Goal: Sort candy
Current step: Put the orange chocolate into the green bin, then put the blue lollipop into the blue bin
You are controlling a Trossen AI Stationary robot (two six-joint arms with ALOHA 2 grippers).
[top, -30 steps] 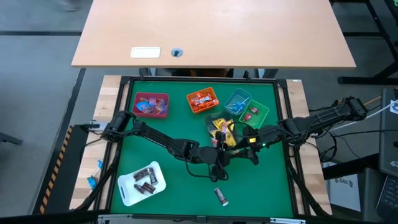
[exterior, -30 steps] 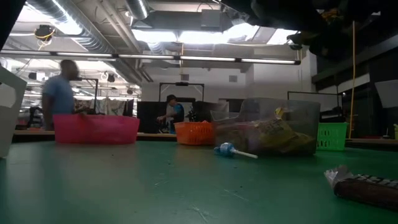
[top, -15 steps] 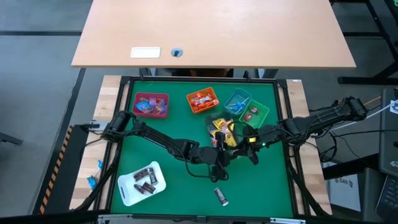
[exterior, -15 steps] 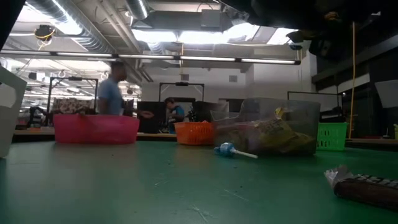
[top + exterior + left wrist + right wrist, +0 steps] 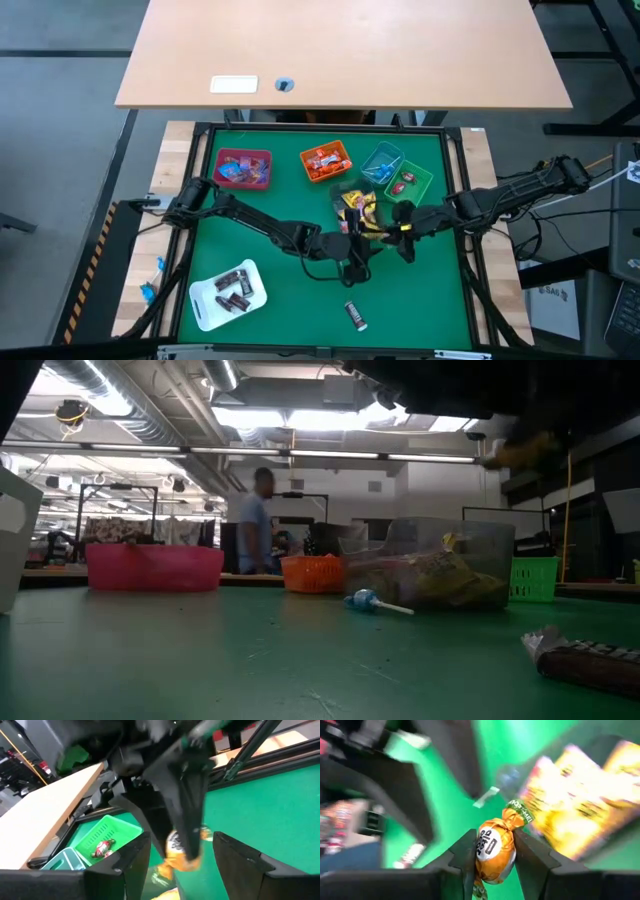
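The right gripper (image 5: 492,855) is clamped on an orange-wrapped sweet (image 5: 493,851) and has lowered slightly over the past second, drawing back from the clear bin (image 5: 357,204) of yellow packets at the middle of the green bench (image 5: 300,290). In the low view the sweet (image 5: 520,452) now hangs high in the air, where a second ago only dark arm showed. The left gripper (image 5: 182,851) waits just beside, fingers apart and empty. With the pick apparently made, the likely next step is a carry to the green bin. A blue lollipop (image 5: 364,600) and a dark bar (image 5: 356,316) still lie loose on the bench, unsorted.
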